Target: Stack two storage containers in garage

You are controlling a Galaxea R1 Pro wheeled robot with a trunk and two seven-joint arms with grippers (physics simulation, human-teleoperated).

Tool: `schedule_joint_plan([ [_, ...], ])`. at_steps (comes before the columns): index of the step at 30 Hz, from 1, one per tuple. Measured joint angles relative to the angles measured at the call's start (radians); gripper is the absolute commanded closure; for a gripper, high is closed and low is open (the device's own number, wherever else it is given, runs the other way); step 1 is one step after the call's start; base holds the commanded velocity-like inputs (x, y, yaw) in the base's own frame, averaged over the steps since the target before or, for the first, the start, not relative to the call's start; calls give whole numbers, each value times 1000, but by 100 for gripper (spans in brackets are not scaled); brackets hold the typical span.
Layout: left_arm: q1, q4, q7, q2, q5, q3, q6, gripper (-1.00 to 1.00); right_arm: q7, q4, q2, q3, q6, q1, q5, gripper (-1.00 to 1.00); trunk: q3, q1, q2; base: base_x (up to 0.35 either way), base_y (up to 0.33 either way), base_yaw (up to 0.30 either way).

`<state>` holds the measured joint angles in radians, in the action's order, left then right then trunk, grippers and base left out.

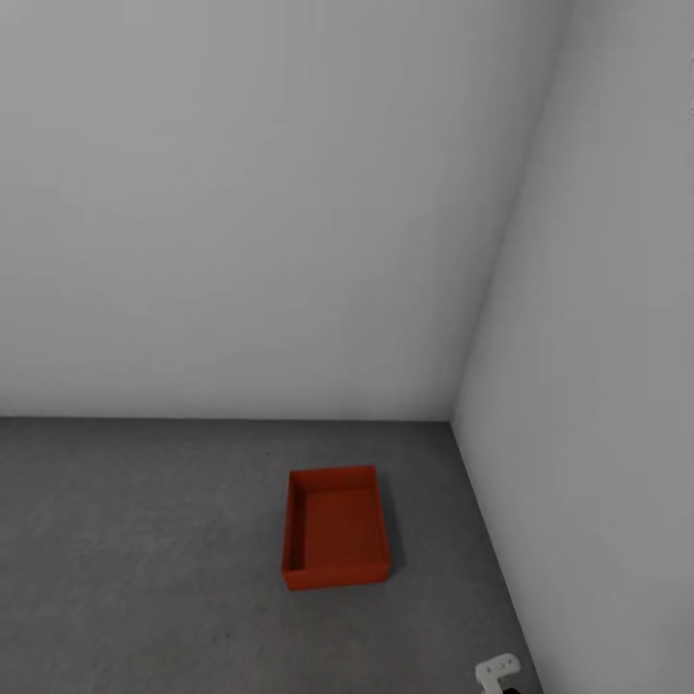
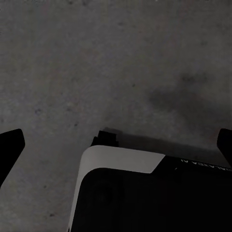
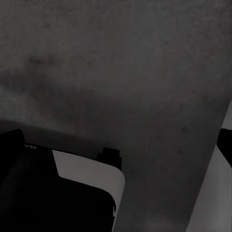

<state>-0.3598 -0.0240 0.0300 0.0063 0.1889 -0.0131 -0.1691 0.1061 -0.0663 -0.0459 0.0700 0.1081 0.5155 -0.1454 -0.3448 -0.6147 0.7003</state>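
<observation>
Starting at your left, the left tool (image 2: pixel 116 145) hangs over the dark speckled floor (image 2: pixel 96 63); in the left wrist view its two dark fingertips (image 2: pixel 9 145) sit at opposite edges of the picture, spread wide with nothing between them, and below them you see a corner of the robot's own base (image 2: pixel 125 193), white-trimmed over black. From your head camera, the one storage container (image 1: pixel 335 528) in view rests open side up on the grey floor (image 1: pixel 125 549) of the garage, near the corner where the back wall (image 1: pixel 251 193) meets the right-hand wall (image 1: pixel 617 337), close to that side wall but apart from it. A small white part (image 1: pixel 497 670) of the robot pokes in at the lower right. The right wrist view shows the right tool (image 3: pixel 118 140) over the same concrete, two fingertips (image 3: pixel 225 140) at opposite edges, spread wide.
</observation>
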Motion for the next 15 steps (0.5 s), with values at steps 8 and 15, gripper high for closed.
schedule_joint_plan([
  [8, 0, 0, 0, 0, 0, 0, 0, -100, 0, 0, 0, 0, 0, 0, 0, -100, 38, 31, -56, 0, 0, 0],
  [15, 0, 0, 0, 0, 0, 0, 1, -100, 0, 0, 0, 0, -1, 0, 0, -100, 50, 31, -56, 0, 0, 0],
])
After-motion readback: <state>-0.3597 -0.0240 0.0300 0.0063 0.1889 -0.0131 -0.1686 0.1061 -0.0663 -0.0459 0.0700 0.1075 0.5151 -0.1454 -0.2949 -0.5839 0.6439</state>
